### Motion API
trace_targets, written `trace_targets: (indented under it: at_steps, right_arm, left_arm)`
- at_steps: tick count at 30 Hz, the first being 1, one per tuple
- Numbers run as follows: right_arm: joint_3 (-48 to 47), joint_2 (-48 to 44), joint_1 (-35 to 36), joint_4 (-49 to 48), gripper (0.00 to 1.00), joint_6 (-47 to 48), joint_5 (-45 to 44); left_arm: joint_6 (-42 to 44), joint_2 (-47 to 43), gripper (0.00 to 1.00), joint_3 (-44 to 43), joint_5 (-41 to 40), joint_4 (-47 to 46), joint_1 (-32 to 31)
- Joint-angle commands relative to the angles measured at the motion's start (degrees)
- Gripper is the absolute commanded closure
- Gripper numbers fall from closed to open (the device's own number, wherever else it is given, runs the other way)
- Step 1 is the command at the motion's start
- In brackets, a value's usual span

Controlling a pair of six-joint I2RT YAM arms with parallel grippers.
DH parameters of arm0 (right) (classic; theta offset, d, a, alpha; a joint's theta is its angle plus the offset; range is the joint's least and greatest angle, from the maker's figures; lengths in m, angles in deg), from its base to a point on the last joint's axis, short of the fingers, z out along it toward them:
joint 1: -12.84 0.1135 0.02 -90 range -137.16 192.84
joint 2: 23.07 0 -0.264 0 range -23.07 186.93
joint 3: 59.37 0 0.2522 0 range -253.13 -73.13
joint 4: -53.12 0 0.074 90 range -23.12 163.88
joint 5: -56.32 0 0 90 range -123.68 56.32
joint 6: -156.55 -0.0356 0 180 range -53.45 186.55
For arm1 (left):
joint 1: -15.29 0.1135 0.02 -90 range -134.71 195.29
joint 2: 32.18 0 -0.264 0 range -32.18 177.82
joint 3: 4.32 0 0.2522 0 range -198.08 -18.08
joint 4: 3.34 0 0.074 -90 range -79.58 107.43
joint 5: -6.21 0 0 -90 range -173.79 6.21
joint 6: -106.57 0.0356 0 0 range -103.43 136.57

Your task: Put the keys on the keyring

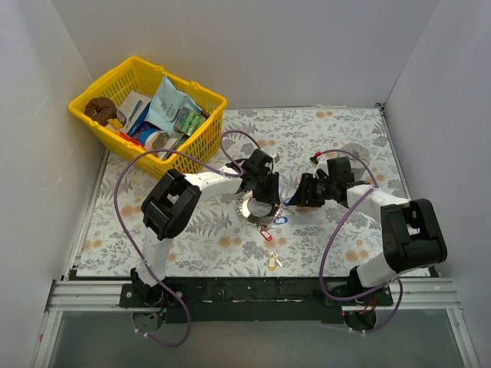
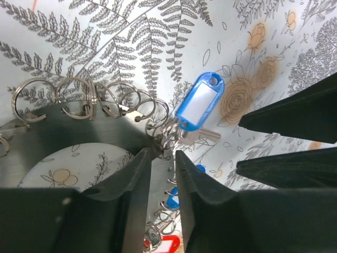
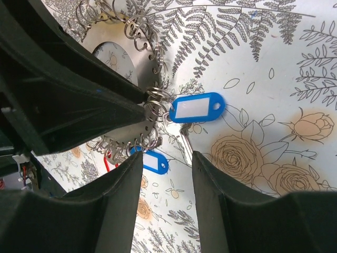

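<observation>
The keyring (image 1: 255,208) is a flat silvery disc with small wire loops round its rim, at the table's middle. My left gripper (image 1: 261,192) is slightly open at its rim; the left wrist view shows the metal edge (image 2: 160,179) between the fingers. A blue key (image 2: 197,103) hangs from a rim loop, and it also shows in the right wrist view (image 3: 197,108). A second blue key (image 3: 152,161) and a red key (image 3: 108,158) sit at the lower rim. My right gripper (image 3: 166,168) is open and empty, just right of the ring. A yellow key (image 1: 272,262) lies loose nearer the front.
A yellow basket (image 1: 92,103) full of packets stands at the back left. A grey round object (image 1: 357,153) sits behind the right arm. White walls close in the floral table on three sides. Both arms' cables loop over the mat.
</observation>
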State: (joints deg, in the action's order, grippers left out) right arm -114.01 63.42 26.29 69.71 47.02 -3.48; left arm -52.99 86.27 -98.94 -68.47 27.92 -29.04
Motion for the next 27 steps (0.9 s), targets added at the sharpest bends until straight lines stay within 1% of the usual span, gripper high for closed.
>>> trace_targets:
  at_steps: [1,2,7,12,15,21,27]
  right_arm:
    - [0.63,-2.04,-0.45,-0.90,0.50,0.28,1.27]
    - [0.72,-2.12,-0.36,-0.90,0.50,0.28,1.36]
    - [0.98,-2.21,-0.44,-1.07,0.50,0.19,1.36]
    - [1.33,-2.30,-0.36,-1.25,0.50,0.02,1.45]
    - [1.33,-2.39,-0.36,-1.16,0.50,0.11,1.45]
    - [0.89,-2.21,-0.36,-0.81,0.50,0.37,1.18]
    - [1.07,-1.86,-0.44,-0.99,0.50,0.28,1.09]
  left_arm:
    - [0.39,-6.21,0.68,1.75,-1.77,-0.71,0.22]
    - [0.22,-6.57,0.65,2.28,-1.78,-0.71,0.22]
    - [-0.75,-7.01,0.64,3.69,-0.11,-1.76,0.30]
    - [-1.46,-6.92,0.67,4.40,2.44,-4.31,0.39]
    - [-1.37,-6.04,0.70,3.87,2.88,-4.14,0.39]
    - [-1.02,-4.72,0.73,3.52,3.15,-3.61,0.39]
    - [-1.63,-4.20,0.74,4.75,2.09,-3.61,0.39]
